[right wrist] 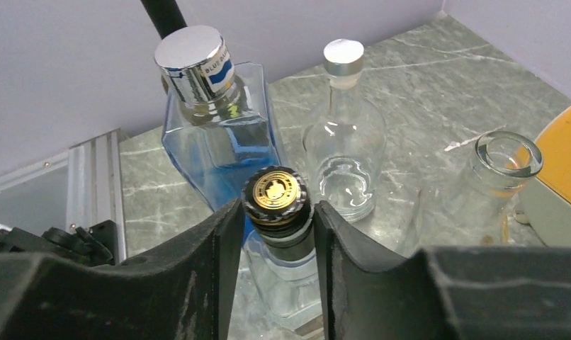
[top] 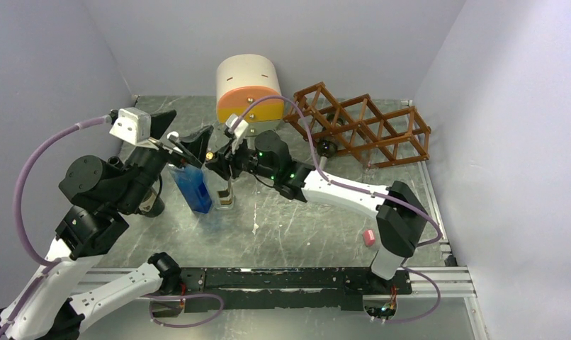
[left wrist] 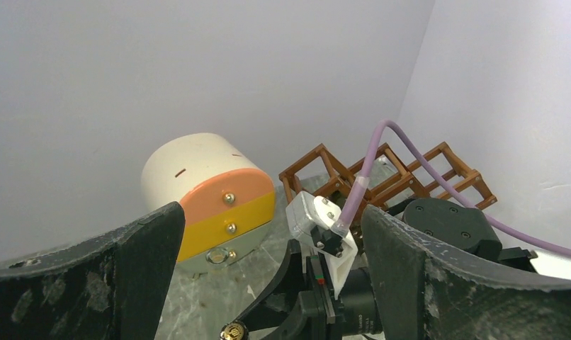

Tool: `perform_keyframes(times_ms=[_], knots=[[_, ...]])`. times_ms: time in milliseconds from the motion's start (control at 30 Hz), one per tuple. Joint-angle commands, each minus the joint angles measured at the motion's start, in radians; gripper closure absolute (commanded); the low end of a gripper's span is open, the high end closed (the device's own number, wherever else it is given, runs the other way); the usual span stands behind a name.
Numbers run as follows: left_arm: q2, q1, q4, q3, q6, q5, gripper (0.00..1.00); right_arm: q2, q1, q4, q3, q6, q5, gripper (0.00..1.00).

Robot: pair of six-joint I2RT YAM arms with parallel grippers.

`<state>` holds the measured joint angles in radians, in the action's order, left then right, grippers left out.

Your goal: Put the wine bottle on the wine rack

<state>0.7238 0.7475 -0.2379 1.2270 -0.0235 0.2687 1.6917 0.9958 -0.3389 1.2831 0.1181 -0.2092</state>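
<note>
The wine bottle (right wrist: 272,193) is clear glass with a black and gold cap. It stands on the table left of centre (top: 228,190), and its cap shows at the bottom of the left wrist view (left wrist: 233,331). My right gripper (right wrist: 277,219) is closing on its neck just under the cap, one finger on each side (top: 213,161). My left gripper (top: 185,142) is open and empty, held in the air above the bottles (left wrist: 272,212). The wine rack (top: 360,127) is a reddish-brown wooden lattice at the back right, with open cells (left wrist: 410,173).
A blue square bottle (top: 193,185) with a silver cap (right wrist: 219,142) stands just left of the wine bottle. A clear round bottle (right wrist: 344,152) and an open-topped glass bottle (right wrist: 495,177) stand close by. A cream-and-orange cabinet (top: 249,92) sits at the back. A small pink object (top: 369,237) lies near the right arm.
</note>
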Motion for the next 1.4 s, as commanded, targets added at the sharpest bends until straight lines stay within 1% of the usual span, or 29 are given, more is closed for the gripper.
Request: perform_keyframes(times_ms=[0, 100, 300, 367, 400, 433, 600, 733, 867, 1033, 1200, 1367], knots=[[0.001, -0.004, -0.031, 0.014, -0.016, 0.021, 0.02, 0.013, 0.010, -0.016, 0.028, -0.057, 0.031, 0.59], [0.005, -0.004, -0.014, 0.010, -0.007, 0.025, 0.02, 0.019, 0.012, -0.021, 0.029, -0.082, 0.025, 0.59], [0.005, -0.004, -0.010, -0.003, -0.011, 0.028, 0.01, 0.059, 0.011, 0.007, 0.060, -0.099, -0.011, 0.52], [-0.001, -0.005, -0.006, -0.010, -0.015, 0.032, 0.01, 0.067, 0.010, 0.017, 0.070, -0.101, -0.006, 0.52], [-0.001, -0.005, -0.006, -0.010, -0.014, 0.031, 0.01, 0.066, 0.011, 0.015, 0.068, -0.102, -0.005, 0.54], [-0.001, -0.004, -0.006, -0.011, -0.012, 0.032, 0.01, 0.064, 0.011, 0.011, 0.062, -0.103, -0.001, 0.57], [0.012, -0.005, -0.012, -0.001, -0.016, 0.021, 0.01, 0.032, 0.012, -0.021, 0.033, -0.108, 0.042, 0.88], [0.015, -0.004, 0.012, -0.030, -0.024, 0.021, 0.01, -0.041, 0.014, -0.040, -0.025, -0.121, 0.118, 0.96], [0.017, -0.004, 0.043, -0.058, -0.041, 0.032, 0.01, -0.144, 0.015, -0.063, -0.106, -0.141, 0.187, 1.00], [0.005, -0.005, 0.115, -0.131, -0.006, -0.015, 0.01, -0.299, 0.016, -0.011, -0.181, -0.124, 0.326, 1.00], [-0.006, -0.004, 0.202, -0.241, 0.013, -0.108, 0.02, -0.429, 0.015, 0.136, -0.203, -0.057, 0.496, 1.00], [-0.008, -0.004, 0.360, -0.405, 0.011, -0.268, 0.01, -0.514, 0.016, 0.237, -0.211, 0.029, 0.646, 1.00]])
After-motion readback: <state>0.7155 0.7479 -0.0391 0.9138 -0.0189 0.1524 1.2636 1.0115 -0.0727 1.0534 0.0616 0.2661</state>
